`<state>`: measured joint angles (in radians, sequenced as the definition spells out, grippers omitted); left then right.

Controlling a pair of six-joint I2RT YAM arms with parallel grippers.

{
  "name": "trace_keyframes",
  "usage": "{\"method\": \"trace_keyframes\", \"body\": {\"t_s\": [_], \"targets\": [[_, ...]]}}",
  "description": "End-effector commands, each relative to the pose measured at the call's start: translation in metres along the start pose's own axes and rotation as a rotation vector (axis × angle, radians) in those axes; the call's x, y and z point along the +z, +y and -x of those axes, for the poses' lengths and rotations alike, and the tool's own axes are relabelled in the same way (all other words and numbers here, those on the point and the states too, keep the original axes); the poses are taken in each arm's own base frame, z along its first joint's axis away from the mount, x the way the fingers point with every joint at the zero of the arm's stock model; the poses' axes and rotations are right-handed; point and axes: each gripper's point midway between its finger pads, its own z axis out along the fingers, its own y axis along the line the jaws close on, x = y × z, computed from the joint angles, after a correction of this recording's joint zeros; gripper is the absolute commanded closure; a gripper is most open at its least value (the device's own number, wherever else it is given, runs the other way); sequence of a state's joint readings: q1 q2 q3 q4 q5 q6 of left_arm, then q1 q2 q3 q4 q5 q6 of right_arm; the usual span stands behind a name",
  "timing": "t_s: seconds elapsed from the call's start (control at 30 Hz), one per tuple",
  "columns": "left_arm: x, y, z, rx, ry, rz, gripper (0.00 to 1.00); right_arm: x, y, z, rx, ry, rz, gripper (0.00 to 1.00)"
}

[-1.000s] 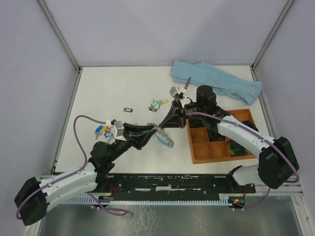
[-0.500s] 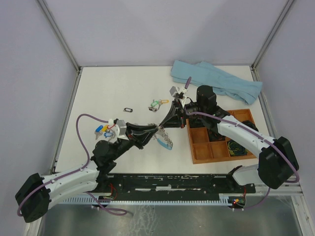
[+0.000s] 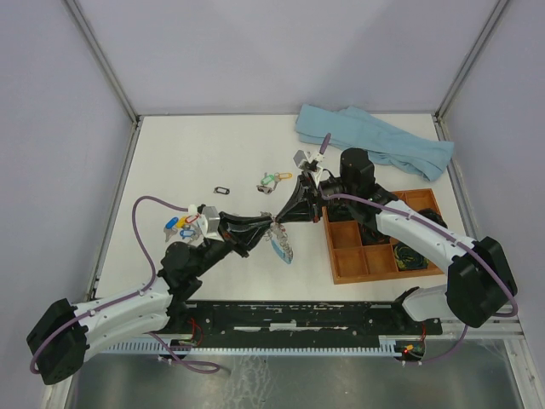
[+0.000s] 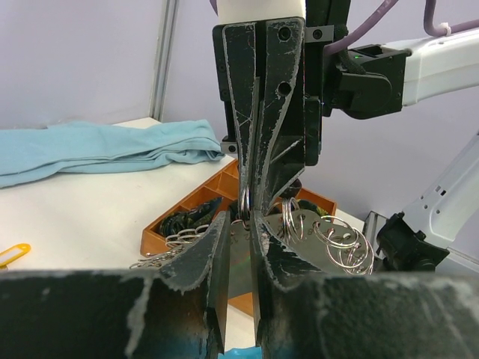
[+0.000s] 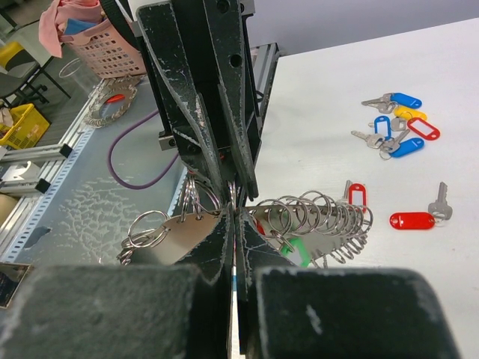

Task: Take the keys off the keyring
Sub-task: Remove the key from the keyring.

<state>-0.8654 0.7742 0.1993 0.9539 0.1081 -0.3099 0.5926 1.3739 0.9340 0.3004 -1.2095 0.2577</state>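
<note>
**A:** Entry. Where does the keyring (image 3: 281,244) sit for you now?

**B:** Off the tabletop (image 3: 213,153), hanging right where your two sets of fingers meet tip to tip. The blue arc is below them, and the split rings (image 5: 314,217) dangle just beside your right fingers (image 5: 172,299).

**A:** Finger state?

**B:** Your left fingers (image 4: 202,269) are closed on a flat metal piece (image 4: 239,258) of the ring. Your right fingers are pinched shut at the same bunch. I cannot tell which ring exactly they have.

**A:** Why two holds so close together?

**B:** Judgement: one hold anchors the loop so the other can work a key along it. Wider spacing would let the loop swing.

**A:** Progress?

**B:** Several keys (image 5: 397,123) lie loose back by your left wrist, well apart from the fingertips. A green tag (image 5: 298,253) hangs among the rings, so you are not finished.
</note>
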Motion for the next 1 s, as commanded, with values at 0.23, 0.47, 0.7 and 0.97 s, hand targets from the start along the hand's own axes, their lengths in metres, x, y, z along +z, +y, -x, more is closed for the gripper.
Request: {"method": "trace_keyframes", "body": {"t_s": [0.23, 0.47, 0.7, 0.97], "targets": [[0.018, -0.01, 0.03, -0.007, -0.064, -0.033, 0.79, 0.001, 0.011, 0.01, -0.085, -0.012, 0.057, 0.99], [0.019, -0.01, 0.016, 0.004, 0.035, -0.037, 0.97, 0.0, 0.013, 0.011, -0.094, -0.003, 0.058, 0.99], [0.011, -0.01, 0.012, -0.017, 0.058, -0.024, 0.69, 0.0, 0.015, 0.012, -0.1, -0.001, 0.062, 0.99], [0.015, -0.015, 0.007, -0.031, 0.082, -0.053, 0.97, 0.0, 0.015, 0.009, -0.101, 0.005, 0.061, 0.99]]}}
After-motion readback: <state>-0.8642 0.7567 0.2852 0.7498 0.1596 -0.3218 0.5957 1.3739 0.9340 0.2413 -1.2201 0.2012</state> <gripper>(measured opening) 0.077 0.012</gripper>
